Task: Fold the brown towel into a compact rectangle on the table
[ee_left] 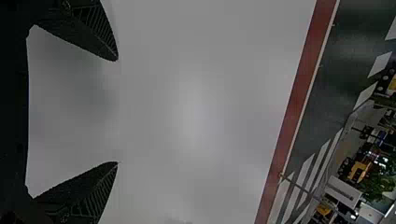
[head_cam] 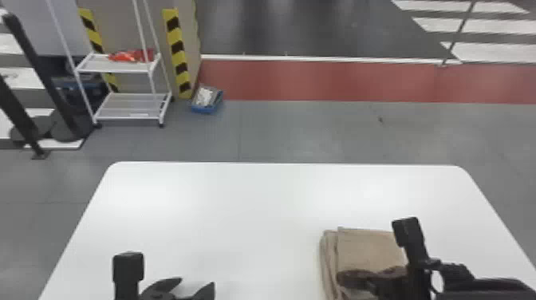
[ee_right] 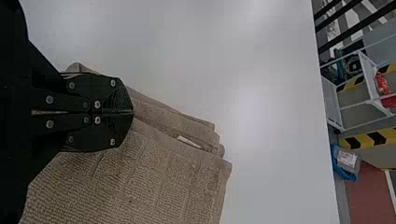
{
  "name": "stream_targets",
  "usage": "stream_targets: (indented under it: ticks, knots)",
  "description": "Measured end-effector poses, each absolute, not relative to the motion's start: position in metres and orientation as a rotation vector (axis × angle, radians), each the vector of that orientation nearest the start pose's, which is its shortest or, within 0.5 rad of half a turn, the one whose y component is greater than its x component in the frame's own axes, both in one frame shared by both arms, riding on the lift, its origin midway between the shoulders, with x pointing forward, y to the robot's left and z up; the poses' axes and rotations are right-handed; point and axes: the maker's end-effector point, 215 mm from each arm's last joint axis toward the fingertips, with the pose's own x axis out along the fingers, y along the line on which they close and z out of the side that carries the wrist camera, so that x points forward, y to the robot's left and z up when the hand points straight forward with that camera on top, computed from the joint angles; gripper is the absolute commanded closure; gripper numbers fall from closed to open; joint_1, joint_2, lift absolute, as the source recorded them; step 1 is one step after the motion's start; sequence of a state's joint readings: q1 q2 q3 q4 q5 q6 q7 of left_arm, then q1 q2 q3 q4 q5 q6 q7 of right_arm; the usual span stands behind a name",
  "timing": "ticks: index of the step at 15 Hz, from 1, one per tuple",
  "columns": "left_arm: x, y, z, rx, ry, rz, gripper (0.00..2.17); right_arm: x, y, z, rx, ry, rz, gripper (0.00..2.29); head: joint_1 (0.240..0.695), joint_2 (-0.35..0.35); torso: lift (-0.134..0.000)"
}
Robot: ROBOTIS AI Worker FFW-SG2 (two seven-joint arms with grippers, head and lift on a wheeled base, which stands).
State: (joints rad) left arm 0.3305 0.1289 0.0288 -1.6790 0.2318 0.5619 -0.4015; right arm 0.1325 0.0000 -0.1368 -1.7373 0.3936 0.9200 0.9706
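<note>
The left gripper (head_cam: 198, 282) is held wide open above the near left of the table (head_cam: 239, 199). The right gripper (head_cam: 343, 279), fingers closed together, is pointed leftward over the folded brown towel (head_cam: 369, 248), laid at the near right.

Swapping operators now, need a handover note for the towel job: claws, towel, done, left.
Left claw: open and empty, over the table, left part.
Right claw: fingers shut together at the towel's folded edge; can't tell if a layer is pinched.
Brown towel: on the table's right part, near side, with a white tag showing between layers.
Done: folded into a layered, roughly rectangular stack.
Left: layer edges are uneven, so probably square them up. Check for a pinched layer before lifting the right claw away.
</note>
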Motion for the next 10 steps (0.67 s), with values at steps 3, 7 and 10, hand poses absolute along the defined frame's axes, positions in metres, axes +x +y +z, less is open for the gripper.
stream_targets:
  ticks: [3,7,10]
  knots:
    - [0.388,0.182,-0.582,-0.263,0.745,-0.384,0.09,0.399,-0.187,-0.558,0.133,0.963,0.586,2.07,0.695,-0.008,0.0]
    - [0.389,0.182,-0.581,-0.263,0.743,-0.386,0.09,0.397,-0.184,-0.567,0.136,0.991,0.599,2.07,0.695,-0.002,0.0]
    - [0.39,0.183,-0.581,-0.263,0.742,-0.384,0.09,0.395,-0.187,-0.547,0.196,0.944,0.613,2.07,0.695,-0.005,0.0]
